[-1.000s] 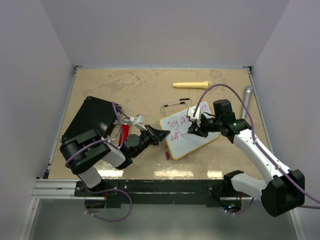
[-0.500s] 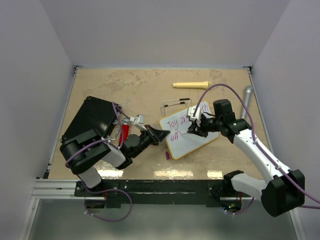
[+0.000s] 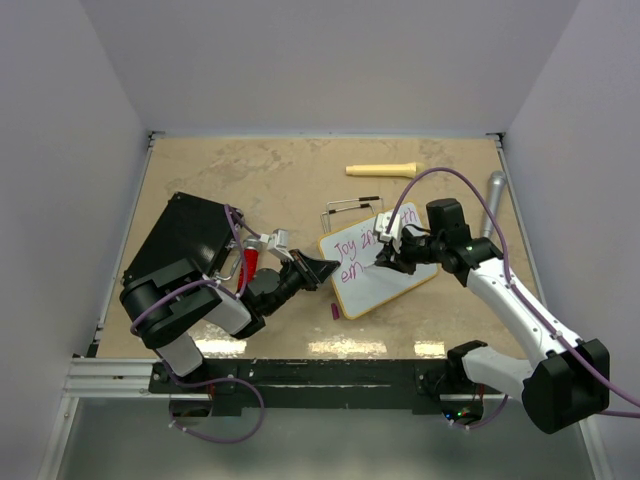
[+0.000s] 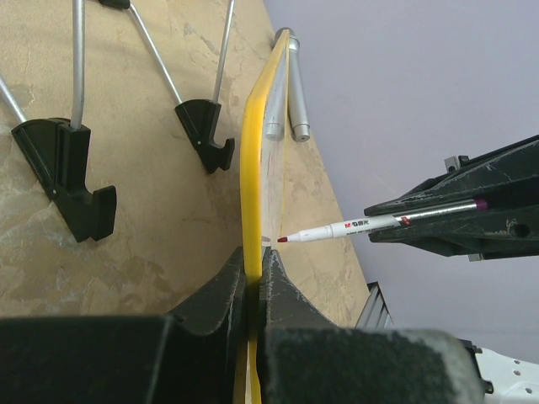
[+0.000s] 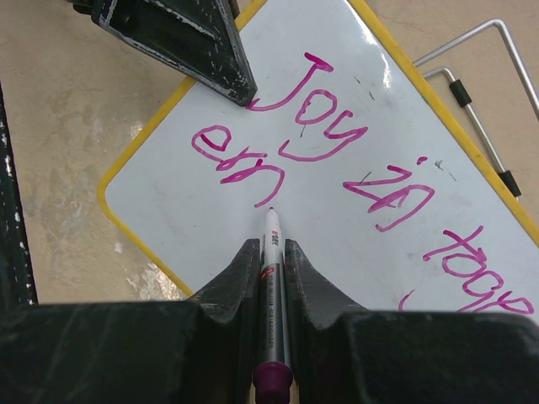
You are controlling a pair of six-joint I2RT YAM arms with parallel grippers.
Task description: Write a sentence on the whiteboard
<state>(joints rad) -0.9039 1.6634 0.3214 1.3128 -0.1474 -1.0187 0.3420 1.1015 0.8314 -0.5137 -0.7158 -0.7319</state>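
**Top external view.** The whiteboard [image 3: 388, 290] sits at centre-right of the counter [image 3: 250, 180], its long axis running from lower left to upper right. The left tool [image 3: 322, 268] is clamped on its left edge. The right tool [image 3: 385, 262] is poised over the sentence [image 3: 352, 252].

**Left wrist view.** The jaws are pinched shut on the yellow rim. A marker [image 4: 354, 226] approaches the board face from the right of frame. Whether the tip touches cannot be confirmed.

**Right wrist view.** The jaws are narrow, gripping the marker barrel. The tip lies just below the end of "ern". Bare board lies to the tip's right, so the next letters probably run toward the lower right.
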